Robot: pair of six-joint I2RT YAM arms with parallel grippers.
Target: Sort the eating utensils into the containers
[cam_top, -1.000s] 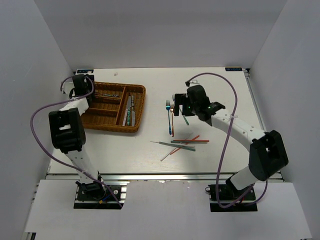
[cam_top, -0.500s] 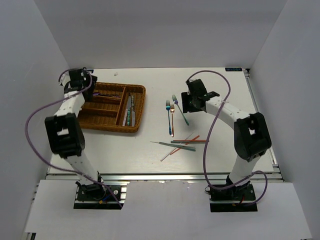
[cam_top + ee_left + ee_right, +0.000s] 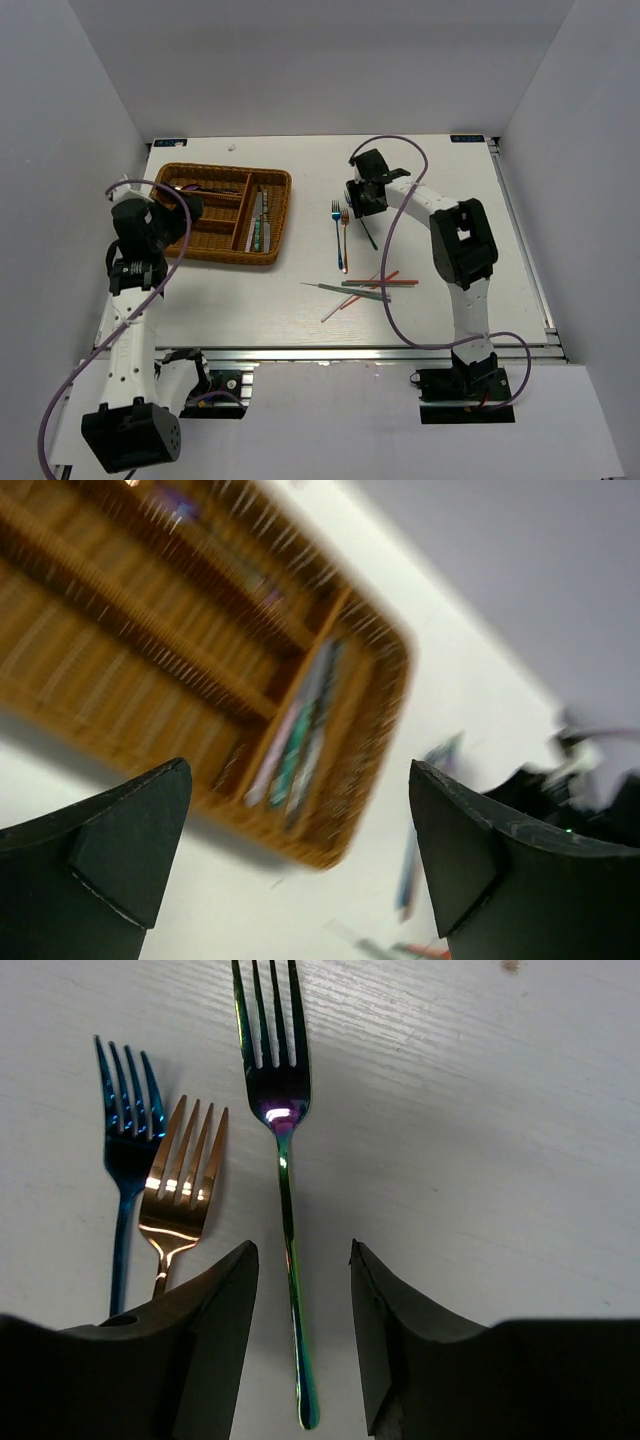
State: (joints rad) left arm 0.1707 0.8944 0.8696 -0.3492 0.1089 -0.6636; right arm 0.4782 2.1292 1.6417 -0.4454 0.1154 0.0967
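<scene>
Top view: the brown wicker tray (image 3: 278, 215) sits at 10 o'clock from the middle of the white table (image 3: 450, 300). Several utensils (image 3: 258, 220) lie in its long right-hand compartment. The left gripper (image 3: 183, 207) hangs over the tray's 9 o'clock edge. Three forks lie close together near the table's middle: a blue fork (image 3: 336, 212), a copper fork (image 3: 345, 222) just at its 3 o'clock, and a dark iridescent fork (image 3: 368, 235) further toward 3 o'clock. The right gripper (image 3: 358, 196) is over the head end of that last fork. At 6 o'clock from the forks a loose pile of orange, grey and green chopsticks (image 3: 365, 287) lies crossed on the table.

Left wrist view, blurred: the left gripper (image 3: 300, 770) has its jaws spread wide with nothing between them. Beyond them is the tray (image 3: 385, 720), with a few utensils (image 3: 300, 740) in one long section.

Right wrist view: the right gripper (image 3: 302, 1260) has its jaws partly spread, one on each side of the iridescent fork (image 3: 285, 1190)'s handle, with a gap showing on both sides. The tines point to 12 o'clock. The copper fork (image 3: 182, 1195) and the blue fork (image 3: 125, 1155) lie at 9 o'clock from it, heads touching.
</scene>
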